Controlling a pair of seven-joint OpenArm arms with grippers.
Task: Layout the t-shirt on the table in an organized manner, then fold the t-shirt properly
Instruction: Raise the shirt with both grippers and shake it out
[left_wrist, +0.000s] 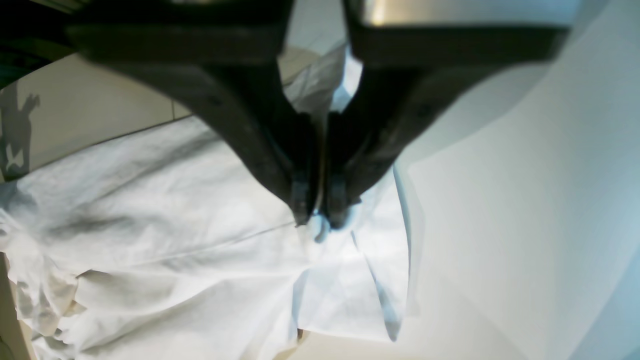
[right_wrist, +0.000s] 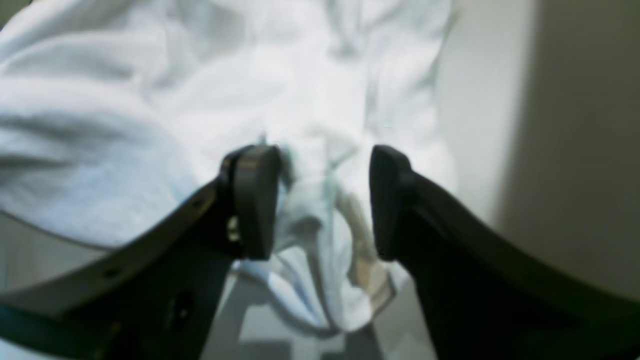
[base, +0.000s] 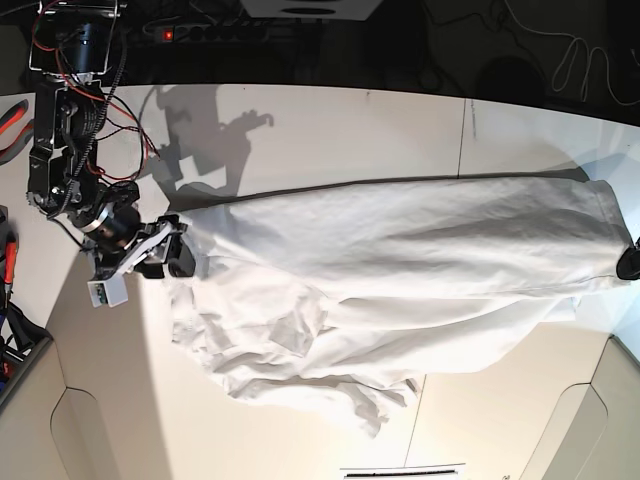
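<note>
On base view's left side, the right gripper (base: 178, 255) sits at the bunched end of the t-shirt (base: 400, 260), fingers spread wide apart. Right wrist cam: the two dark fingertips (right_wrist: 255, 200) stand w/ a clear gap between them, a crumpled fold of white cloth hanging in that gap; whether either pad touches the cloth, can't tell, pic is blurred. Shirt is stretched lengthwise across the table (base: 300, 130), running from that gripper over the middle to the far right edge. Lower middle of the shirt is rumpled and folded over itself, upper part lies smoother. A thin dark seam line (base: 462, 140) crosses the table right of centre. At the right edge, left gripper (base: 630, 265) is mostly out of frame in base view. Left wrist cam shows it (left_wrist: 320, 220) w/ fingers pressed together, pinching a bit of the shirt's edge (left_wrist: 200, 250), cloth pulled taut from the pinch.
</note>
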